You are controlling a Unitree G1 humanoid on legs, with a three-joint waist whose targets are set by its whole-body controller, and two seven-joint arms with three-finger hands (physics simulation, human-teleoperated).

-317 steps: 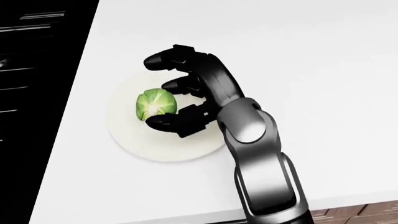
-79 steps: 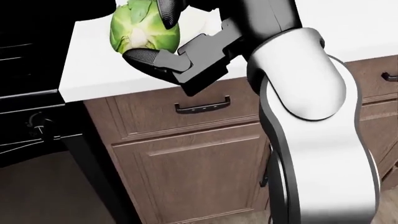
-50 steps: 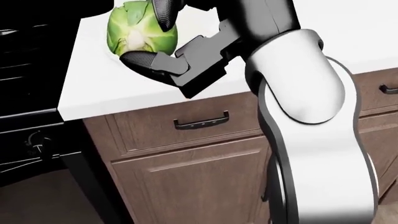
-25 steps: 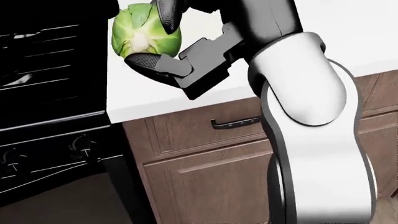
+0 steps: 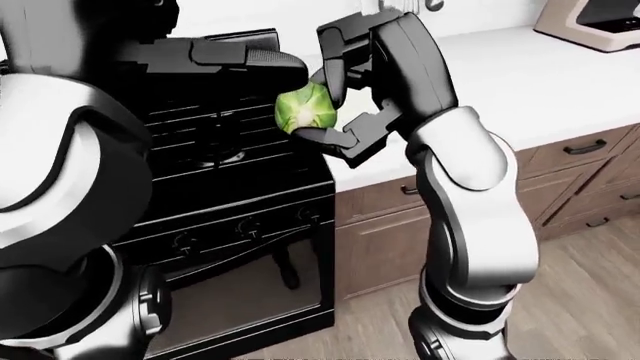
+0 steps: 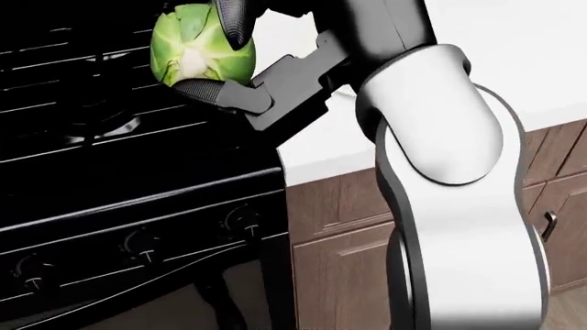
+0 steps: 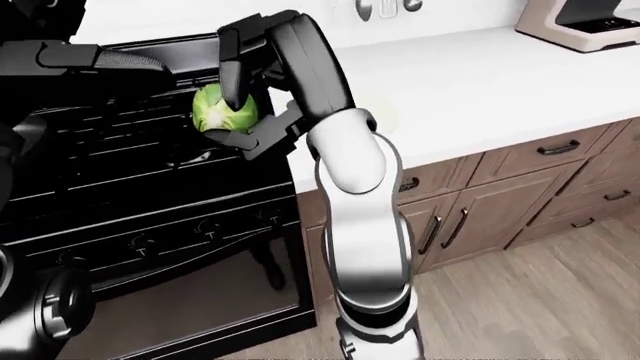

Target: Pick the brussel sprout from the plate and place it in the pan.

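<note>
While your right hand (image 5: pixel 335 97) keeps its black fingers (image 6: pixel 212 91) closed round the round, pale-green brussel sprout (image 6: pixel 195 48), the sprout hangs in the air over the black gas stove (image 5: pixel 235 161), just past the edge of the white countertop (image 7: pixel 470 79). In the head view one fingertip presses it from below and another from the upper right, with its cut, pale core facing the camera. It has no long axis to worry about; it is near enough a ball, so turning the wrist matters little.

What the next move turns on is where the pan sits relative to that hand, and none of the three views shows it plainly. In the eye views a long, dark, flat bar (image 5: pixel 235 54) runs left from the sprout at about the same height; it may be a pan handle or part of your left arm, and I cannot tell which. Judge the pan to lie to the left and toward the top of the views, over the stove grates (image 6: pixel 82 103), so the carry likely goes further left from the counter.

The right hand is the only one placed to do it. The left arm's pale shoulder shell (image 5: pixel 60 172) fills the left of the left-eye view, but its hand isn't clearly visible, so I cannot tell whether its fingers are spread or closed.

The round white plate (image 7: pixel 378 114) lies faintly on the counter, to the right of the arm, bare.
</note>
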